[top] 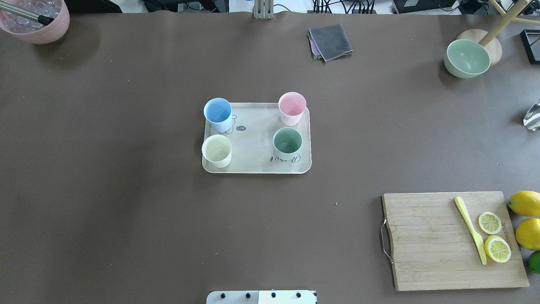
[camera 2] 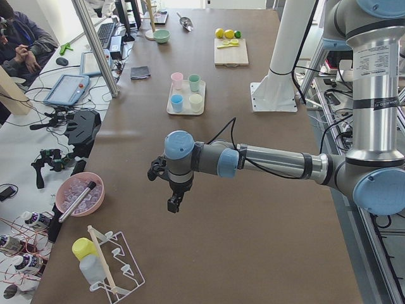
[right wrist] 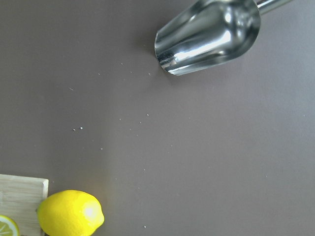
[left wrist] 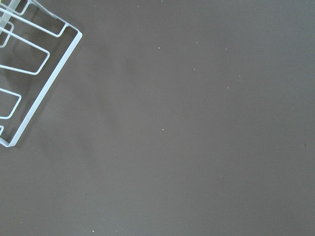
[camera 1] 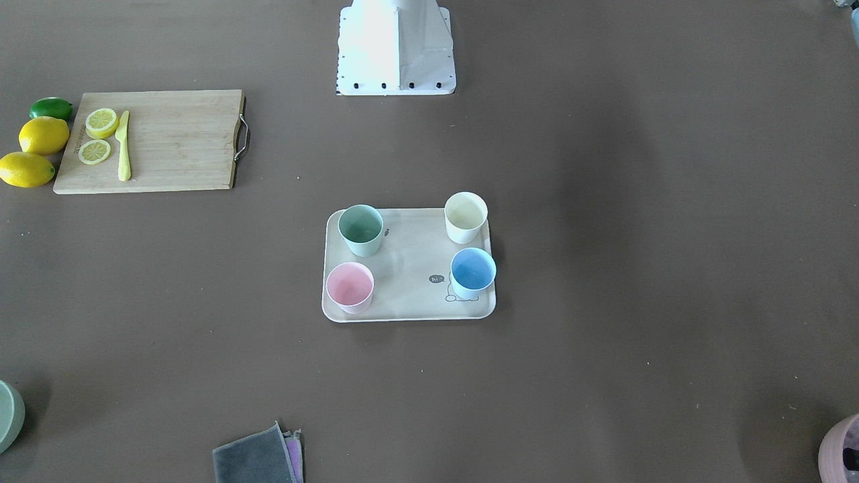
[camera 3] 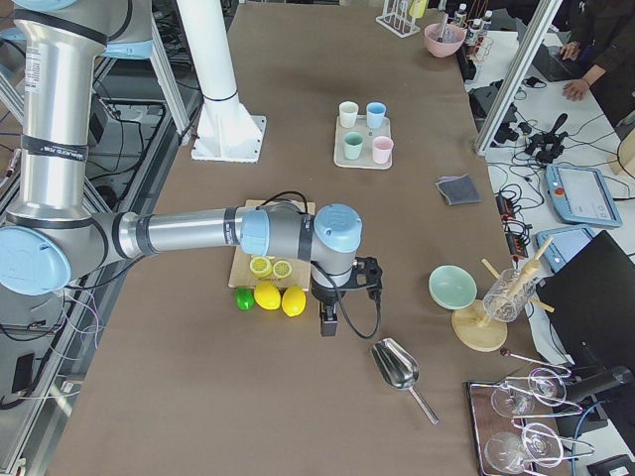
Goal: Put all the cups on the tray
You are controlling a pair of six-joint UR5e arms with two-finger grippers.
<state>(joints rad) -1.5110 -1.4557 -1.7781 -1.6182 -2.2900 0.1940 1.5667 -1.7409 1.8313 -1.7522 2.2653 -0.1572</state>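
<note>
**Now sitting on tray: all four cups**

The brown table (top: 126,190) is carrying the whole scene. The left arm, near in the left-side view, is reaching level over the table's end by a pink bowl (camera 2: 79,193) & a wire rack (camera 2: 117,269). Its left gripper (camera 2: 174,201) is pointing down over bare tabletop. Can't tell how far the jaws are standing apart, but they're gripping nothing.

The right arm, near in the right-side view, is hanging the right gripper (camera 3: 327,322) down just beside the lemons (camera 3: 281,297) & near a steel scoop (camera 3: 397,367). Jaw state is likewise unreadable.

The wooden cutting board (top: 430,245) is lying on the robot's right w/ a yellow knife (top: 470,230) & two lemon slices (top: 493,236) on it.

The tray (top: 253,143) is resting at table centre, well apart from both grippers. The cups are standing upright on it, one per corner, none touching. The blue cup (top: 218,114) is occupying the far corner on the robot's left, and the pink cup (top: 292,108) the far right. The cream cup (top: 217,150) is sitting near left, and the green cup (top: 287,143) near right.
</note>
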